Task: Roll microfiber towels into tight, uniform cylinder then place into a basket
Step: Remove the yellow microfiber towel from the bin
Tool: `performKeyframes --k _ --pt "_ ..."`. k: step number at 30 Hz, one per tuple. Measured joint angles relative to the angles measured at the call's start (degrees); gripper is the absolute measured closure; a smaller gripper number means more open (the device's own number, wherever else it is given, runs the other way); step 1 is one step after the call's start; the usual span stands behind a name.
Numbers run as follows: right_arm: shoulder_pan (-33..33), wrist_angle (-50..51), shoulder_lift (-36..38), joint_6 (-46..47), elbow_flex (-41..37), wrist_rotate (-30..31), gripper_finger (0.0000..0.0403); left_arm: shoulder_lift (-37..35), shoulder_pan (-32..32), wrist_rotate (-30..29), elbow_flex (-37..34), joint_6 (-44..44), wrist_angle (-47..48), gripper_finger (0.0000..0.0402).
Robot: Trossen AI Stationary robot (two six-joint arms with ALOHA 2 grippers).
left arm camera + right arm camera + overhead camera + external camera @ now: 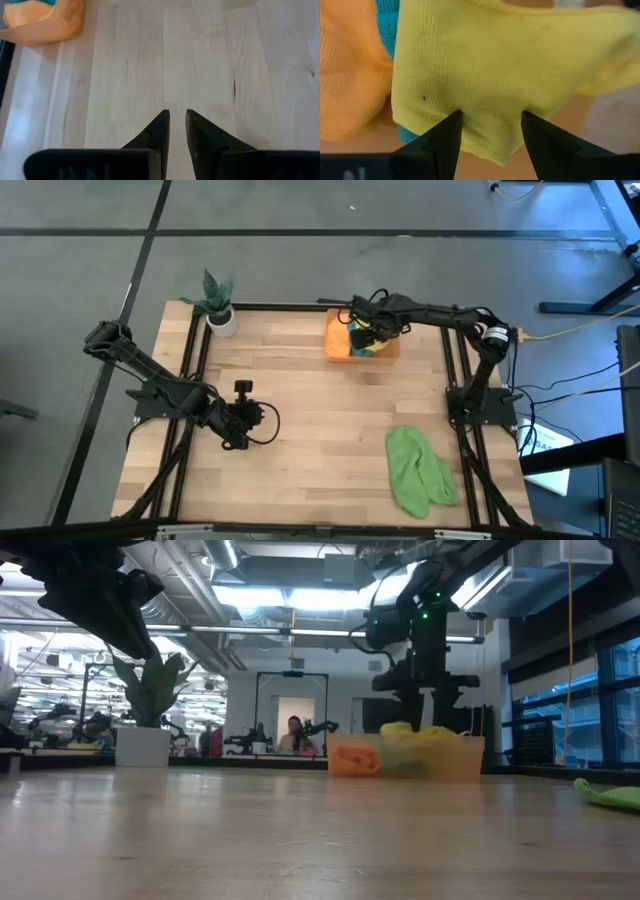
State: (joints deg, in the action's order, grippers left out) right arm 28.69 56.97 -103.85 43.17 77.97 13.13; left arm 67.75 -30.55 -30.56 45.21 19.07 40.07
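Right gripper [366, 338] is positioned over the small translucent orange plastic basket [390, 351] at the far side of the light wooden table [320, 430], near the right-hand frame rail. Its fingers [445, 137] stand spread apart with the yellow microfiber towel [495, 75] lying directly in front of them; the cloth bulges between the two tips, and whether the tips press on it cannot be determined from the wrist view. In that same view the orange towel [350, 75] sits beside the yellow one, with a strip of the teal towel [387, 25] showing between them. The low view shows yellow cloth heaped above the basket rim [470, 745], with the gripper hanging just above it. The fourth cloth, the light green microfiber towel [418, 470], lies unrolled and crumpled on the table near the front right corner, well apart from the basket. Left gripper [238, 428] waits over bare wood on the left half of the table, its fingers [157, 132] nearly together with a narrow gap and nothing between them. A white pot with a green plant [219, 308] stands at the far left corner.
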Motion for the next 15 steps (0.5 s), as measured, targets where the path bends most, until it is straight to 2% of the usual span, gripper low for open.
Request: performKeyframes --k 10,15 --pt "0.0 0.0 -0.6 -3.0 0.0 -1.7 0.0201 0.0 0.0 0.0 0.0 -0.1 0.0 0.0347" --pt "0.0 0.0 -0.6 -3.2 0.0 -1.7 0.025 0.0 0.0 0.0 0.0 -0.1 0.0 0.0347"
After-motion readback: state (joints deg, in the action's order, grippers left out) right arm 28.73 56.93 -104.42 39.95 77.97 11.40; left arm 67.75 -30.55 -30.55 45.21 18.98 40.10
